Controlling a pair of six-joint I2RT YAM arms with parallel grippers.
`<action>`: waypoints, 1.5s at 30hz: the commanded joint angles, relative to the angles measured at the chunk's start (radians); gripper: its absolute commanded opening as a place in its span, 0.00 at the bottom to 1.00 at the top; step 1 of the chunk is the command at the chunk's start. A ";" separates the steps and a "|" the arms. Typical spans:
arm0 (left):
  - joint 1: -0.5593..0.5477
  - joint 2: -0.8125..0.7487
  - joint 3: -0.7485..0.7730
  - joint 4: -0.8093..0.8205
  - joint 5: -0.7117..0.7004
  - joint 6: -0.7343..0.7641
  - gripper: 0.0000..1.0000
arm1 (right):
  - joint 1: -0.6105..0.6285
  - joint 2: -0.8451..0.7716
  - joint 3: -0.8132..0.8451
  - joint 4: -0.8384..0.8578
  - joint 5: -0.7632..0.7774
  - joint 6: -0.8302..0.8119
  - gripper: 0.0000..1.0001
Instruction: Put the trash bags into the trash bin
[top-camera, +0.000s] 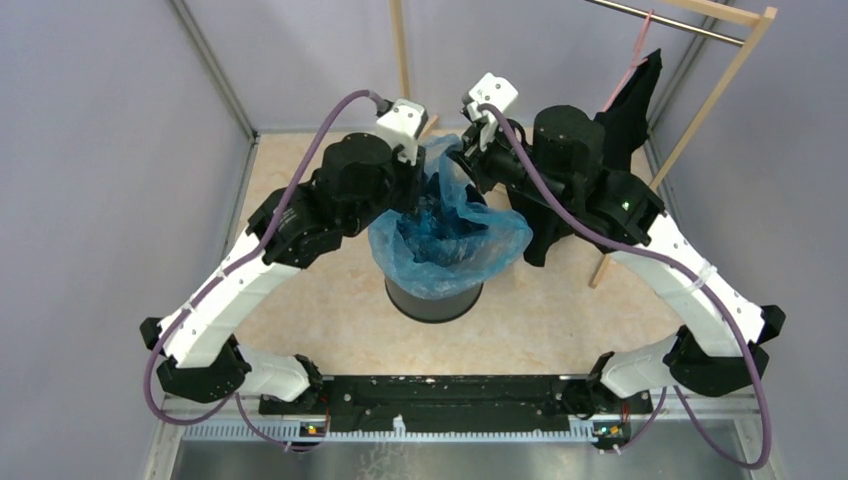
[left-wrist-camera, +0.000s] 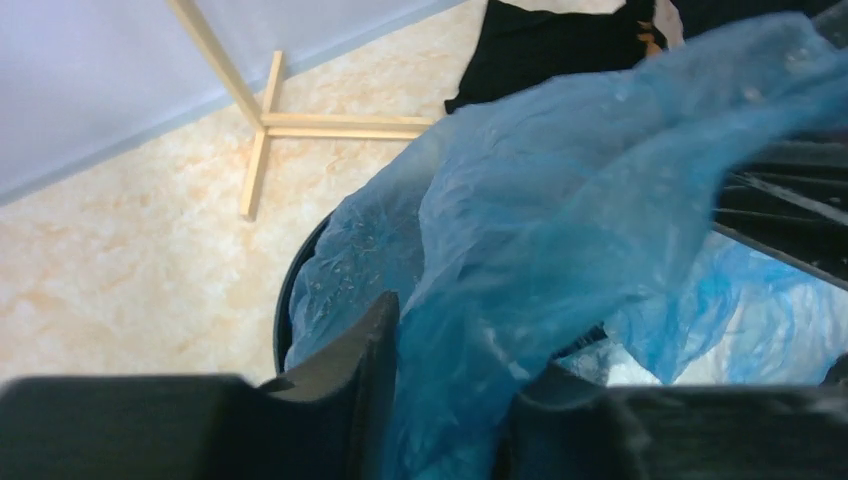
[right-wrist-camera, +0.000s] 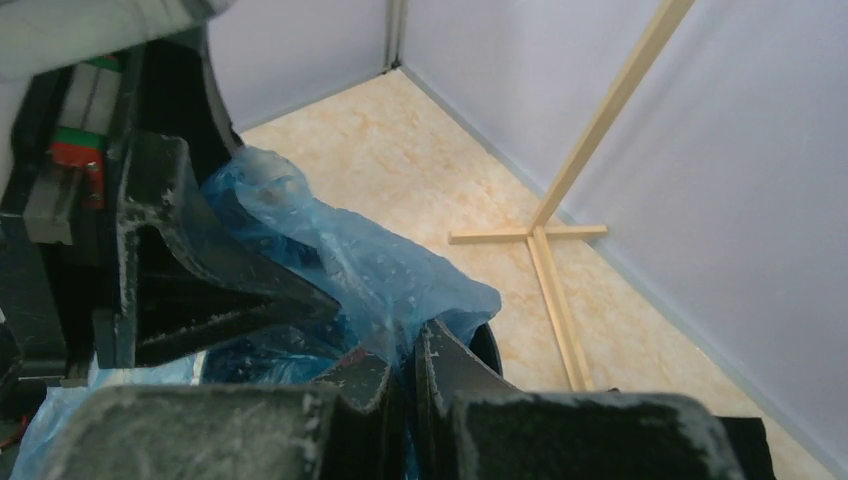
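Observation:
The light-blue trash bag (top-camera: 480, 245) is spread over the mouth of the black trash bin (top-camera: 435, 300), and its film hangs over the rim at the front and right. My left gripper (top-camera: 415, 195) is at the bin's far-left rim. In the left wrist view its jaws (left-wrist-camera: 465, 340) stand apart with a fold of the bag (left-wrist-camera: 560, 190) running between them, above the bin rim (left-wrist-camera: 283, 300). My right gripper (top-camera: 468, 165) is at the far rim. In the right wrist view it (right-wrist-camera: 408, 345) is shut on an edge of the bag (right-wrist-camera: 380, 265).
A wooden rack (top-camera: 690, 120) stands at the back right with a black garment (top-camera: 630, 110) on it. Its foot shows in the left wrist view (left-wrist-camera: 262, 120) and in the right wrist view (right-wrist-camera: 545, 235). Pale walls close in the marbled floor (top-camera: 300, 170).

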 joint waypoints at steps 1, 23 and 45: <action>0.042 -0.018 -0.011 0.064 -0.065 0.022 0.22 | -0.023 0.013 0.028 -0.020 0.036 -0.001 0.00; 0.371 0.035 0.074 0.042 0.418 -0.050 0.00 | -0.022 -0.234 -0.336 0.087 0.007 -0.004 0.99; 0.615 0.018 -0.165 0.141 0.694 -0.199 0.00 | -0.215 -0.077 -0.308 0.198 0.004 0.311 0.00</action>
